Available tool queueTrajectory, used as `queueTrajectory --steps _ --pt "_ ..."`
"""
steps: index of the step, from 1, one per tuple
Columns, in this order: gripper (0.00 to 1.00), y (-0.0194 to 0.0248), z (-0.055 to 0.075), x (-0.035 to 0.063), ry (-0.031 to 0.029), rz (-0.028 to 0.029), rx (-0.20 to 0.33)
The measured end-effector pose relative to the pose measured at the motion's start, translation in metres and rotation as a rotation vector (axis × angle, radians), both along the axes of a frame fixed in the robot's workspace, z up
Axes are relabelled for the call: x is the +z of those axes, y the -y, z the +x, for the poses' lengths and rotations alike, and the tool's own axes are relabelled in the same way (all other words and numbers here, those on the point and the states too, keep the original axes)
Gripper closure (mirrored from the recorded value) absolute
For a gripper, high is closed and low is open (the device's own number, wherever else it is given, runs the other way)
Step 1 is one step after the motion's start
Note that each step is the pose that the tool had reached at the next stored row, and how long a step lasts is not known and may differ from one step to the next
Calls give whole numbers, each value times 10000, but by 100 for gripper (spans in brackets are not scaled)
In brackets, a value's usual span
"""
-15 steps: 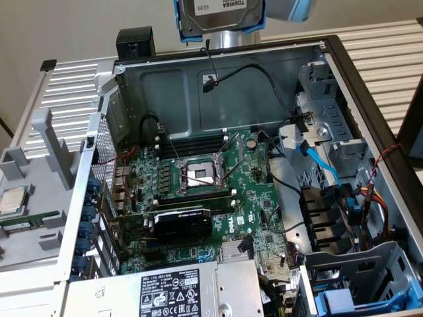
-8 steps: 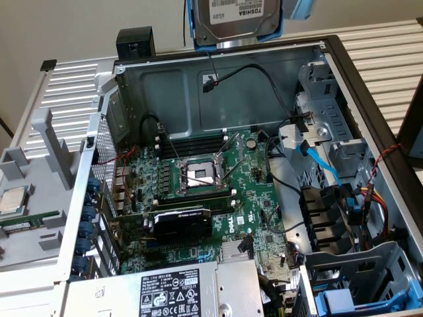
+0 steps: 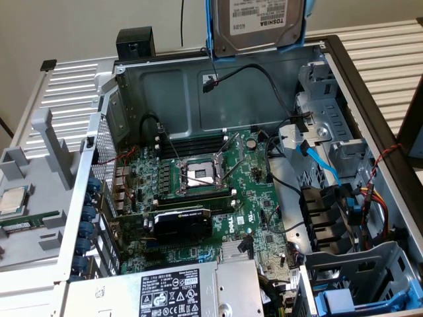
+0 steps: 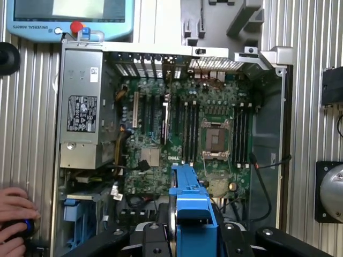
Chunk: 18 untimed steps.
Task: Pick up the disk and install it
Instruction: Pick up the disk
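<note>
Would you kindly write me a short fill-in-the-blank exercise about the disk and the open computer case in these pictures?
1. The gripper holds the disk, which is clipped in a ____ plastic carrier frame.
2. The disk's white label bears the brand name ____.
3. The CPU chip lies ____ the open computer case.
Missing words: blue; Toshiba; outside.
</note>
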<state>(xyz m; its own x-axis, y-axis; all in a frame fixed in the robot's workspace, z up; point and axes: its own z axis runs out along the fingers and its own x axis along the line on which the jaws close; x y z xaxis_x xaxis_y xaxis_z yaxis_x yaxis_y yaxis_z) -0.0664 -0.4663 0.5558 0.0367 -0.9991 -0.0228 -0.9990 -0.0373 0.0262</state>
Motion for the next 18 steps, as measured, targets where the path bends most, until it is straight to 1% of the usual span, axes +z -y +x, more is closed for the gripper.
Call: queueTrajectory --steps 9,18 --pt "63 254 211 0 0 -1 0" --pt "63 498 368 1 0 -1 0"
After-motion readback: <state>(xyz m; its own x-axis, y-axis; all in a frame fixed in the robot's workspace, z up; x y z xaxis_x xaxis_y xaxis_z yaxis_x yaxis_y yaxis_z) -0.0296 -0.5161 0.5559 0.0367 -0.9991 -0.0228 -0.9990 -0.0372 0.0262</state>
